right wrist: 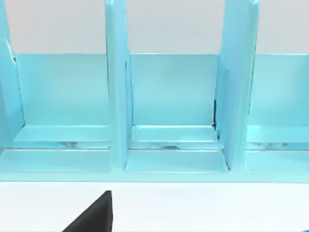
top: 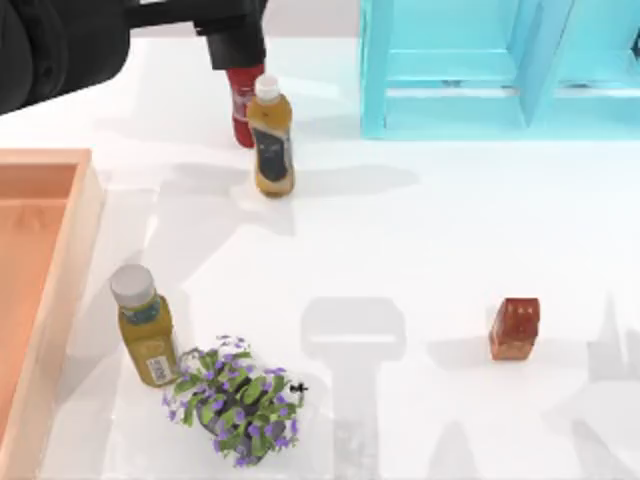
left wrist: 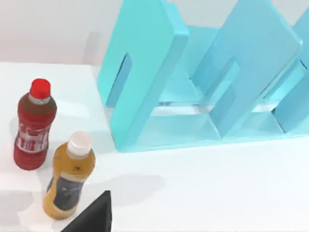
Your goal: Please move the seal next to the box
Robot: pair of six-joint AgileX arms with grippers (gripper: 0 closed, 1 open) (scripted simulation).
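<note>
The seal (top: 514, 328), a small glossy reddish-brown block, stands alone on the white table at the right, toward the front. The box (top: 45, 157), a shallow light-wood crate with a terracotta floor, lies along the table's left edge, far from the seal. My left gripper (top: 235, 45) hangs at the back left, above a red bottle (top: 241, 105); a black part of it shows in the left wrist view (left wrist: 94, 217). A black part of my right gripper (right wrist: 94, 215) shows in the right wrist view, facing the turquoise cabinet (right wrist: 169, 106).
An orange-brown bottle with a white cap (top: 270, 140) stands beside the red bottle (left wrist: 34, 128). A yellow-brown bottle with a grey cap (top: 145, 325) and a purple-flowered plant (top: 240, 400) stand front left, near the box. The turquoise cabinet (top: 500, 70) fills the back right.
</note>
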